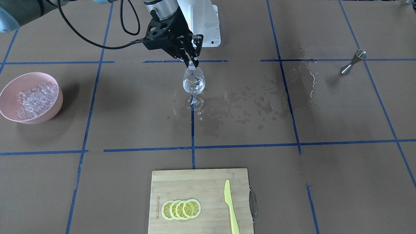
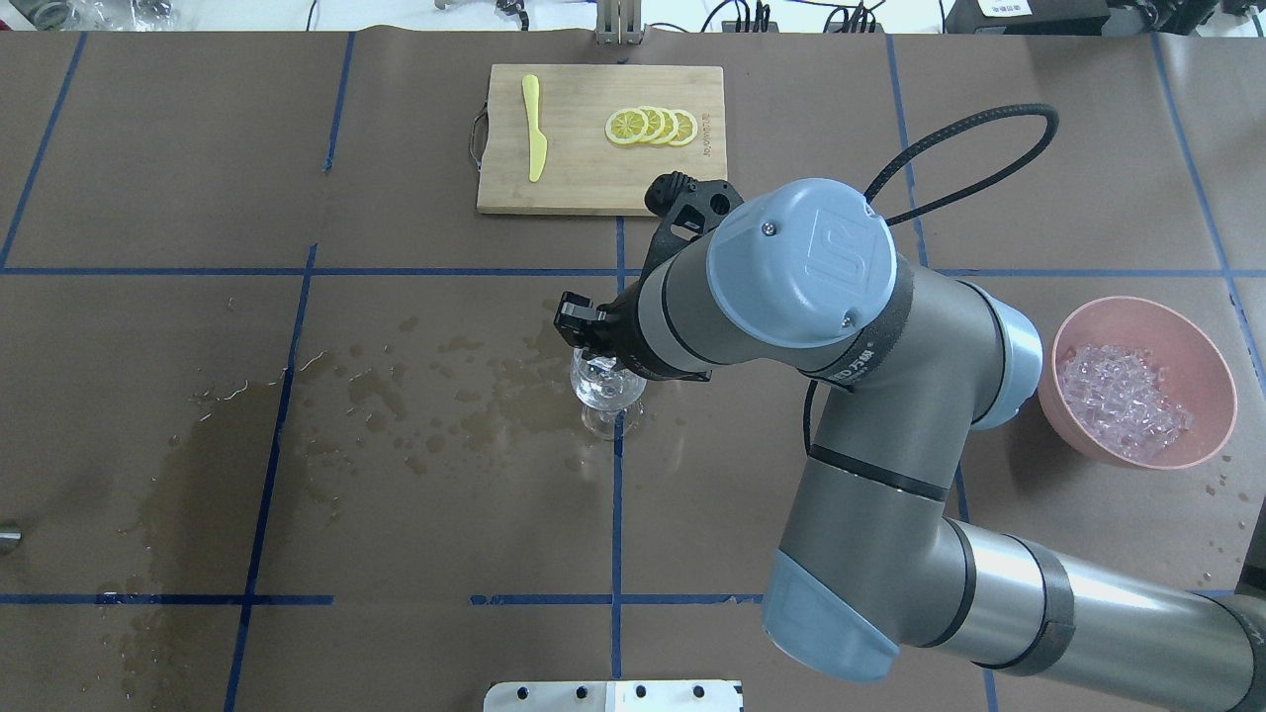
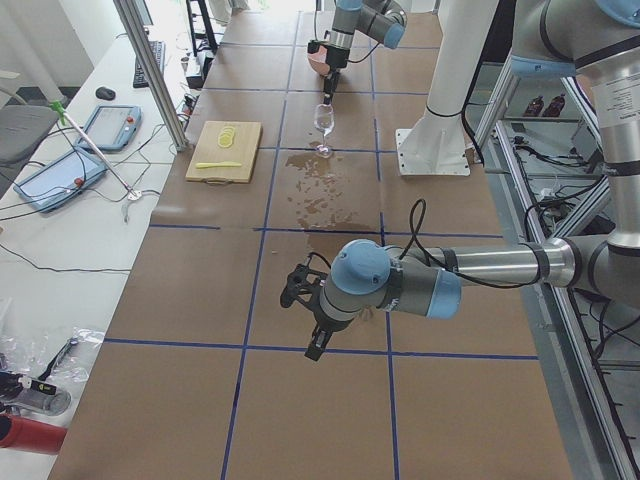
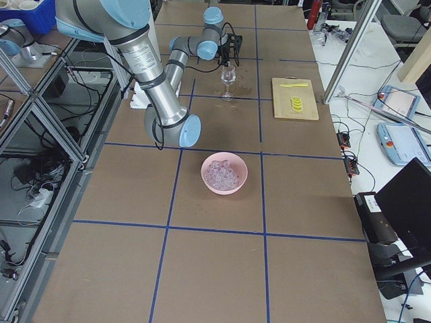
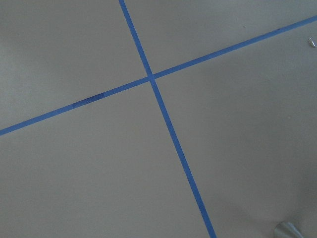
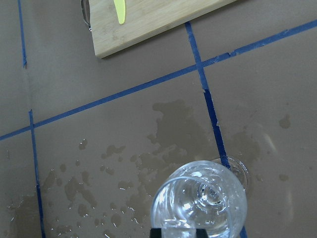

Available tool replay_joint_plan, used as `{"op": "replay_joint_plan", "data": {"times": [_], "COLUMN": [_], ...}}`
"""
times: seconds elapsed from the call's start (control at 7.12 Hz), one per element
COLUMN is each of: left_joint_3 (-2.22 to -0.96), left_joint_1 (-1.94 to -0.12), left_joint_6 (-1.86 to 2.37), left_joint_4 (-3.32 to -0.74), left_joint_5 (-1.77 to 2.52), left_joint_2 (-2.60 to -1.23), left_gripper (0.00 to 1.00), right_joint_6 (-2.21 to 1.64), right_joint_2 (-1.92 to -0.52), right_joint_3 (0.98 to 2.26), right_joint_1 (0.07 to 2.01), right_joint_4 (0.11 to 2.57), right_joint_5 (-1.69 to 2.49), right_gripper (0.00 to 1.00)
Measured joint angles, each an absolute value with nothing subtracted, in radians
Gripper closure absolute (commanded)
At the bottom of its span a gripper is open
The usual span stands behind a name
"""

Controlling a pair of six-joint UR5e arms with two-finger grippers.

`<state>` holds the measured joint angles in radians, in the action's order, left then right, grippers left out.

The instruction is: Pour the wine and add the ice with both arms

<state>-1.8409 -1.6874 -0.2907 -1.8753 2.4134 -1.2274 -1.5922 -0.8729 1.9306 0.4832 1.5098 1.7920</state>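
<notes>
while tip-down at the glass (image 1: 194, 83) rim, right gripper (image 1: 192, 65) narrow, seemingly tight on one ice cube (image 1: 192, 68)

Two arms (image 3: 420, 290), one glass (image 1: 194, 81), one bowl (image 1: 52, 112)

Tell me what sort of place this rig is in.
Most likely a robotics lab, not a bar: a brown paper table marked with a blue tape grid, aluminium frame posts, and teach pendants on the side bench.
</notes>
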Motion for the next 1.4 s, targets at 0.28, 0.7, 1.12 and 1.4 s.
{"op": "replay_joint_plan", "data": {"times": [0.28, 0.7, 1.12, 1.4], "left_joint_3": [-1.835, -1.829, -1.829, -1.829], "left_joint_1": [-1.687, -1.687, -1.687, -1.687], "left_joint_6": [-0.287, -0.244, -0.131, -0.094], "left_joint_4": [-1.890, -1.888, -1.890, -1.890], "left_joint_5": [2.413, 2.412, 2.403, 2.403], "left_joint_2": [-1.223, -1.226, -1.264, -1.272], "left_gripper": [0.00, 0.00, 0.00, 0.00], "right_joint_6": [-1.587, -1.512, -1.115, -0.728], "right_joint_2": [-0.881, -0.990, -1.281, -1.484], "right_joint_3": [1.929, 1.999, 2.049, 2.012], "right_joint_1": [0.488, 0.599, 0.866, 1.095], "right_joint_4": [1.511, 1.513, 1.506, 1.506], "right_joint_5": [1.786, 1.905, 2.120, 2.196], "right_gripper": [0.00, 0.00, 0.00, 0.00]}}
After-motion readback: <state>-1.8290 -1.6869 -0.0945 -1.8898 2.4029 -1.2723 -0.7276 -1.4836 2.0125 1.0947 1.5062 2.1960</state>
